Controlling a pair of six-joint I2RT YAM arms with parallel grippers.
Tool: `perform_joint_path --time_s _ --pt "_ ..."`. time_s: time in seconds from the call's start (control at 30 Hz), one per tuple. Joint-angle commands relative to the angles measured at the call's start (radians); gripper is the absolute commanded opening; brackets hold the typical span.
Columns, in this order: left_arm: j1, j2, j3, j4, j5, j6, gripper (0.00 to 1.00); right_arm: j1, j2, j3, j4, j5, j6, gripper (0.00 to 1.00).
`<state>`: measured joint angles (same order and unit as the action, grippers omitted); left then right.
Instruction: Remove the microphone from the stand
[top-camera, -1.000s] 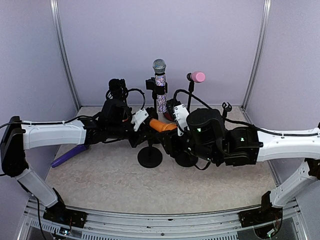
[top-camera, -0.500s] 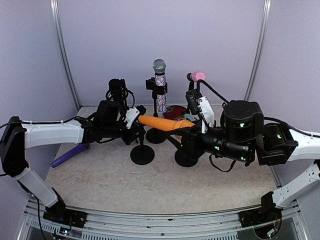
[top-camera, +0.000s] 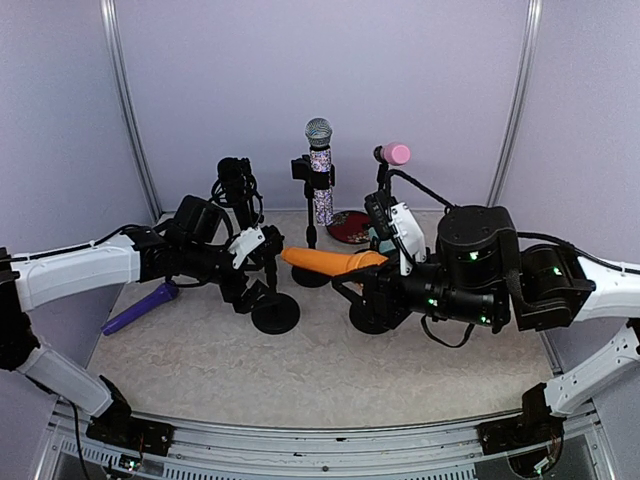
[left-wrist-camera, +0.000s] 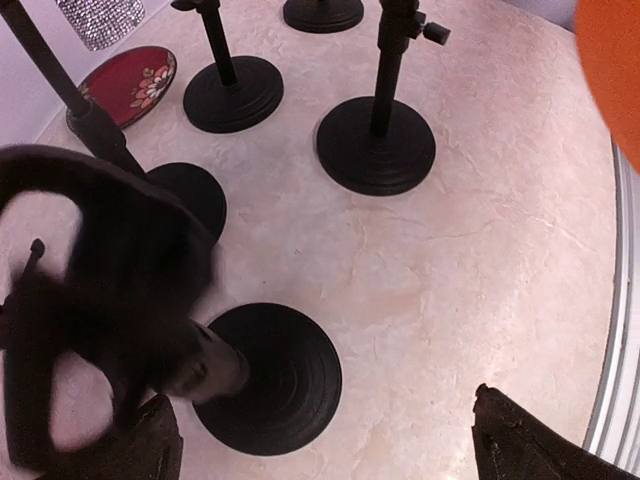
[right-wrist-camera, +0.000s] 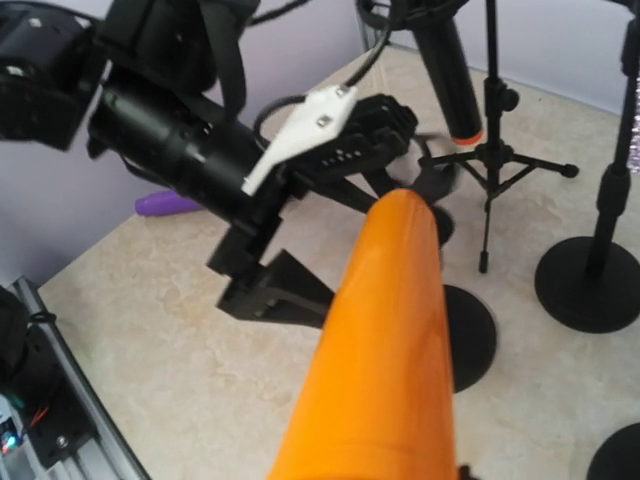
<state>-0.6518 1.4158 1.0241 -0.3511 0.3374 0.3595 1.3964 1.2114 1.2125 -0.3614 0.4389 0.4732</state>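
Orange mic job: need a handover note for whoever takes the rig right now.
Left gripper: open, holding nothing, next to the empty stand.
Right gripper: shut on the orange microphone, held in the air.
Done: microphone is out of the stand's clip.
Left: probably set the microphone down clear of the other stands, then back both arms off.

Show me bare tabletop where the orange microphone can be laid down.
Widest bare patch: the front strip of the tabletop, between the stand's round base and the near edge. A smaller one lies just in front of the purple microphone. The back is crowded with stands around the red plate.
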Motion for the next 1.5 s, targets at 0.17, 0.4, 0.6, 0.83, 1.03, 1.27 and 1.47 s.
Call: perform_joint_path --time_s 0.17,0.4,0.6,0.83,1.03,1.27,1.47 --pt "0.089 -0.182 0.082 -0.367 0.127 0.231 0.99 -0.020 0.114 0.098 -0.008 -0.162 -0.041 0.00" --pt "0.090 -0.269 0.113 -0.548 0.245 0.372 0.99 -0.095 0.305 0.220 0.113 -0.432 -0.085 0.00" --pt "0.092 -0.289 0.140 -0.670 0.282 0.478 0.93 -0.148 0.519 0.408 0.159 -0.618 -0.112 0.00" --pt "0.098 -0.327 0.111 -0.690 0.235 0.532 0.63 -0.174 0.616 0.481 0.210 -0.704 -0.095 0.00" --pt "0.118 -0.364 0.032 -0.628 0.142 0.546 0.21 -0.193 0.614 0.469 0.215 -0.696 -0.079 0.53" --pt "0.355 -0.376 -0.150 -0.527 -0.023 0.666 0.13 -0.232 0.523 0.436 0.162 -0.471 -0.095 0.93" --pt "0.642 -0.330 -0.322 -0.335 -0.117 0.762 0.15 -0.260 0.553 0.496 0.057 -0.311 -0.138 0.93"
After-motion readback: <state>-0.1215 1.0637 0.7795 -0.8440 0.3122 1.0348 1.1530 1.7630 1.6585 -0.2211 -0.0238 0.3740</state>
